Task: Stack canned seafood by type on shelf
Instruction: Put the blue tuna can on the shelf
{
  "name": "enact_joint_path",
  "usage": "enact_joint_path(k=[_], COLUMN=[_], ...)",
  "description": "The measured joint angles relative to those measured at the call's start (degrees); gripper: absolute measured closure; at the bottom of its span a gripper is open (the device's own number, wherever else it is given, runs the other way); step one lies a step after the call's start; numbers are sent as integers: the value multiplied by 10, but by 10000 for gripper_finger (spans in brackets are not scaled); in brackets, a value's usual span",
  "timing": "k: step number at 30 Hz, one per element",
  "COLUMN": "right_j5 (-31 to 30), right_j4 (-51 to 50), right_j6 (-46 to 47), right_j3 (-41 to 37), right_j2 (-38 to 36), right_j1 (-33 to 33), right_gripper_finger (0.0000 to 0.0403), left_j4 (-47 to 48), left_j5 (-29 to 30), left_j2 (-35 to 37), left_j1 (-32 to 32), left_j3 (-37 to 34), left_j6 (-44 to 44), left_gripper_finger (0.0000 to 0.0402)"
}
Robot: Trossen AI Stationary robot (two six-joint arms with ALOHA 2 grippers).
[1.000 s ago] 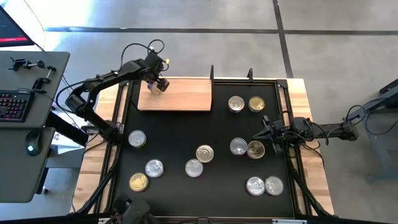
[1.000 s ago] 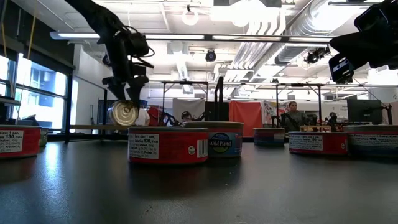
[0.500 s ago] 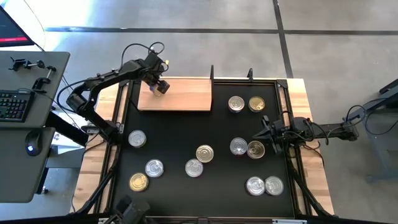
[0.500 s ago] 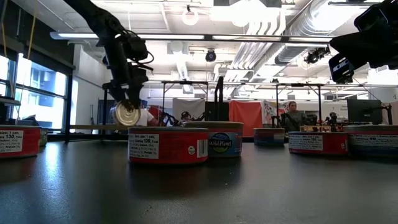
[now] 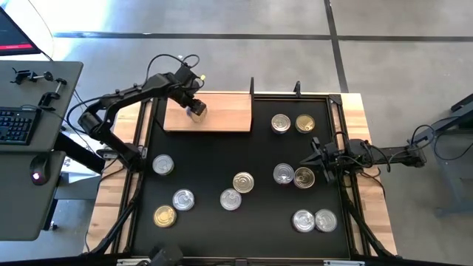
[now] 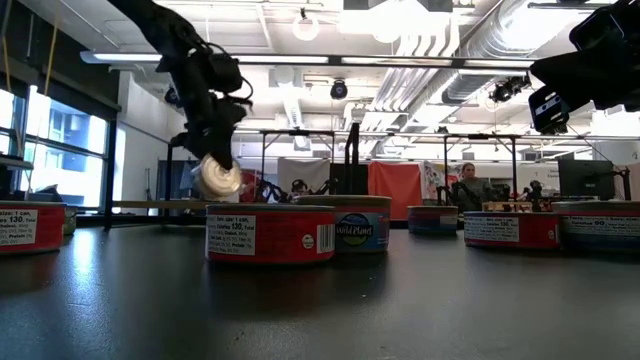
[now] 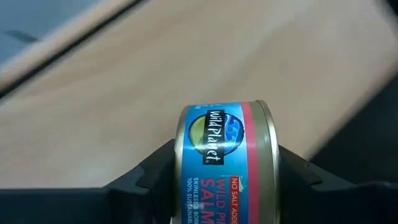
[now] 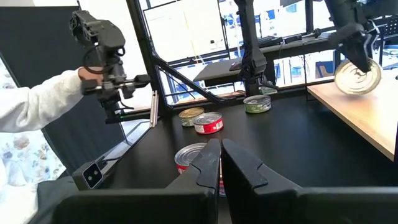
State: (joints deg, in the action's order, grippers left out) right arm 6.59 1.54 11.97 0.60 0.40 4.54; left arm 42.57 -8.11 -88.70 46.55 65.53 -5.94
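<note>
In the low view, lower middle, a red can (image 6: 270,235) sits closest on the black table (image 6: 320,310), another can (image 6: 357,228) tucked behind it, more at the left edge (image 6: 20,228) and at right (image 6: 503,229). Beyond them, upper left, the left gripper (image 6: 216,168) hangs over the shelf (image 6: 160,204) with a tin (image 6: 218,178) clamped between its fingers, tipped so its silver lid faces partly this way rather than up.

Its wrist view shows the tin (image 7: 227,163) on edge: blue label, pink band, one finger (image 7: 146,177) on each flat end, bare shelf (image 7: 186,56) behind. From above, the gripper (image 5: 195,108) is in the upper left, over the shelf (image 5: 229,112) near its left-middle, with no other can on the board that I can see.

That tilt is the worry. Let go like this, I'd guess the tin lands on its rim and rolls along the board or off its edge onto the table. It needs turning flat and lowering first. A light hold on the smooth ends could also let it slip early.

The right gripper (image 5: 315,157) waits at middle right, fingers (image 8: 211,163) pressed together on nothing, just beside a pair of cans (image 5: 294,175); a careless start could knock them.
</note>
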Motion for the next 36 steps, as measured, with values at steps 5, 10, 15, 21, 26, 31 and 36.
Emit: enact_joint_path(k=[5, 10, 15, 21, 26, 31, 36], right_j5=[0, 0, 0, 0, 0, 0, 0], right_j4=[0, 0, 0, 0, 0, 0, 0], right_j6=[0, 0, 0, 0, 0, 0, 0], right_j3=[0, 0, 0, 0, 0, 0, 0], right_j2=[0, 0, 0, 0, 0, 0, 0], right_j1=[0, 0, 0, 0, 0, 0, 0], right_gripper_finger=[396, 396, 396, 396, 396, 396, 396], left_j4=[-58, -104, -102, -85, -79, -82, -59], left_j5=[-97, -118, -126, -92, -94, -79, -37], left_j2=[3, 5, 5, 16, 29, 59, 104], left_j1=[-7, 6, 22, 39, 61, 71, 38], left_j3=[-30, -73, -80, -83, -83, -83, -60], left_j6=[-27, -48, -53, -40, -39, -21, 62], left_gripper_finger=[230, 230, 213, 126, 105, 103, 104])
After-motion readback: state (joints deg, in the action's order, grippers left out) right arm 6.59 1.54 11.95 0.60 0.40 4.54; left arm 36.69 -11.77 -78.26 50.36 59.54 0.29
